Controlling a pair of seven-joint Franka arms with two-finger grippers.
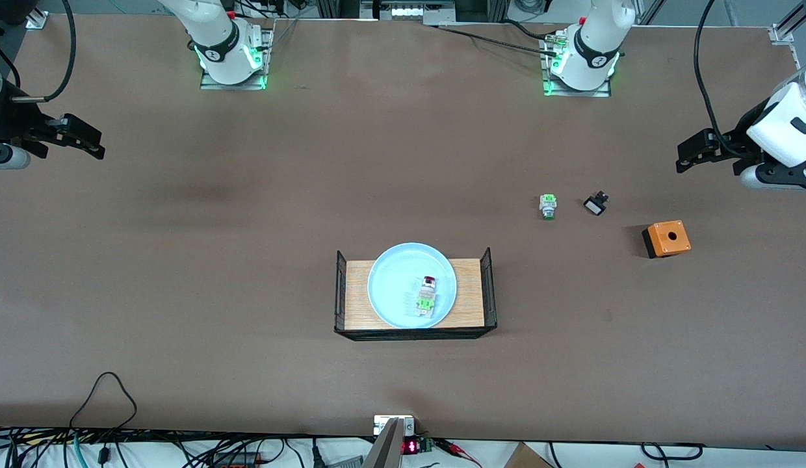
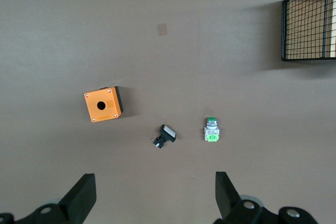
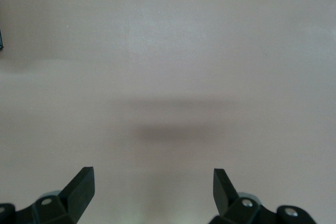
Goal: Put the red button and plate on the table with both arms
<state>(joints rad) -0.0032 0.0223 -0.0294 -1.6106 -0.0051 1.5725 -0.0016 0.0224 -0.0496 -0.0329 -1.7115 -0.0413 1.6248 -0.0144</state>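
Over the table's [image 1: 247, 214] right-arm end, the right gripper [image 1: 84, 140] hangs with fingers spread wide, holding nothing; its wrist view shows only bare tabletop and shadow. Mid-table, the plate [image 1: 396, 292] sits on the wood-grain tray [image 1: 471, 299], with the red button [image 1: 427, 294] lying on the plate, seen only from the front. Toward the left arm's end lie a green-capped button [image 1: 548, 206], a black switch part [image 1: 595, 205] and an orange box [image 1: 666, 238], all also in the left wrist view. The left gripper [image 1: 692, 153] hangs wide open there. No writing is legible.
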